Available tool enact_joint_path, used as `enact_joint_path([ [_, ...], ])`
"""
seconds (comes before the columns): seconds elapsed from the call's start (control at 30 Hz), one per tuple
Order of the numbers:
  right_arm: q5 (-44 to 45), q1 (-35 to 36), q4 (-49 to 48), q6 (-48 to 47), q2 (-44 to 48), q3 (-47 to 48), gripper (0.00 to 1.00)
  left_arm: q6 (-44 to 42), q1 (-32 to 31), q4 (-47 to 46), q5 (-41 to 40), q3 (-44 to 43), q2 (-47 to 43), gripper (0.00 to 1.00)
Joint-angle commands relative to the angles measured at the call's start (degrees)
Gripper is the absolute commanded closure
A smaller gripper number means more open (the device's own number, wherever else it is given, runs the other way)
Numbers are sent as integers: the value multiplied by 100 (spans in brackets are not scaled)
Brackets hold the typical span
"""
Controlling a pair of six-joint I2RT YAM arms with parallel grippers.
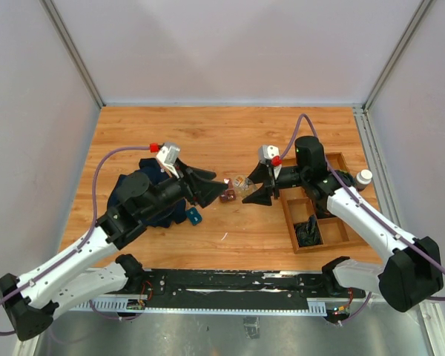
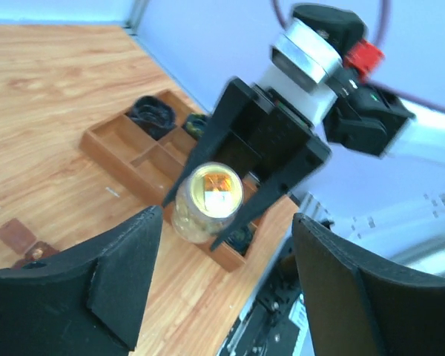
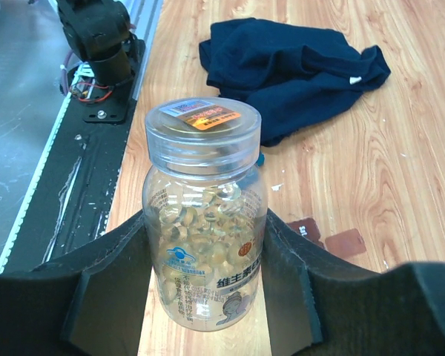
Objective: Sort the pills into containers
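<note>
Gripping the clear pill bottle [image 3: 205,222] is the right claw [image 3: 204,293]; left claw [image 2: 226,216] spread wide, facing its lid [image 2: 215,190].

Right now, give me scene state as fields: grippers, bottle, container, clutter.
right gripper: shut on the pill bottle
pill bottle: clear, tipped sideways, lid on, pills inside
left gripper: open, facing the bottle, not touching it
reddish-brown box: on the table near the bottle, held by neither gripper
wooden tray: on the right arm's side, dark items in some compartments
dark blue cloth: crumpled, on the left arm's side
white bottle: beside the tray's far corner
</note>
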State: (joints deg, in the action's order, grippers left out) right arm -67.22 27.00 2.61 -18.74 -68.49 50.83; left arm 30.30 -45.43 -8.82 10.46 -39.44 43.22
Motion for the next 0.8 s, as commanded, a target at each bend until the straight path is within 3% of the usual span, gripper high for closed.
enact_joint_path([
  [0.0, 394, -62, 144, -163, -81, 197, 99, 306, -415, 865, -1455, -924, 637, 26],
  [0.07, 425, -64, 176, -180, -123, 214, 99, 54, -859, 1045, -2092, -1162, 840, 26],
  [0.2, 436, -64, 178, -187, -121, 217, 99, -58, -999, 1298, -2393, -1429, 1251, 27],
  [0.47, 429, -64, 196, -199, -109, 217, 99, -215, -1066, 1403, -2174, -1803, 1780, 36],
  [0.77, 429, -64, 200, -202, -85, 226, 99, -249, -1089, 1389, -1971, -1935, 2051, 40],
])
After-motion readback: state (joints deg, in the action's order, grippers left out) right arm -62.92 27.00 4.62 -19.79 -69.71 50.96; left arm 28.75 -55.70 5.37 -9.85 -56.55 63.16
